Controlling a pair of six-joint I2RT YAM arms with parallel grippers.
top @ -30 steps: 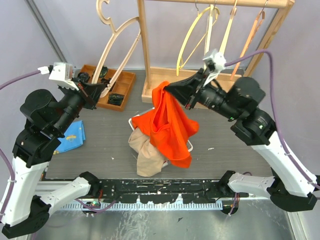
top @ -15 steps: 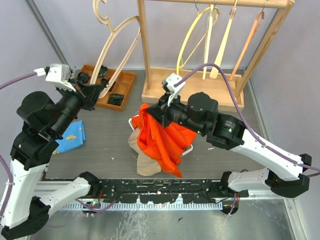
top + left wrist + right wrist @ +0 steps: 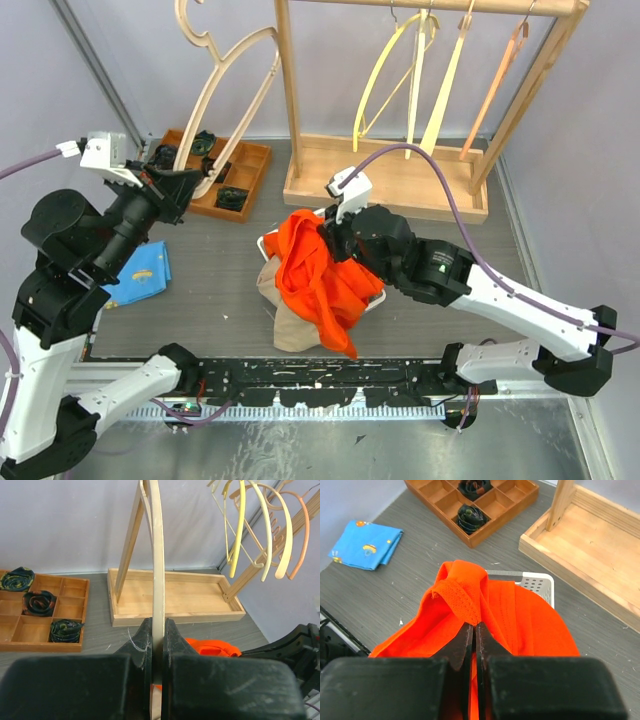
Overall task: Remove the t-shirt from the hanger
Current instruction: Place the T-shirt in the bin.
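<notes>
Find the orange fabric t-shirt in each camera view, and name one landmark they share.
Top external: orange t-shirt, centre of picture.
Left wrist: small orange patch, low, right of centre.
Right wrist: fills the middle and bottom.
Shared landmark: the wooden rack's shallow base tray, beyond the shirt.

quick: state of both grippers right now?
Left gripper: closed, holding the pale wooden hanger.
Right gripper: closed, holding the orange fabric t-shirt.

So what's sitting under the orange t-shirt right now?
Under the orange t-shirt one corner of a white basket shows, and a beige cloth pokes out below. The basket's inside is covered.
</notes>
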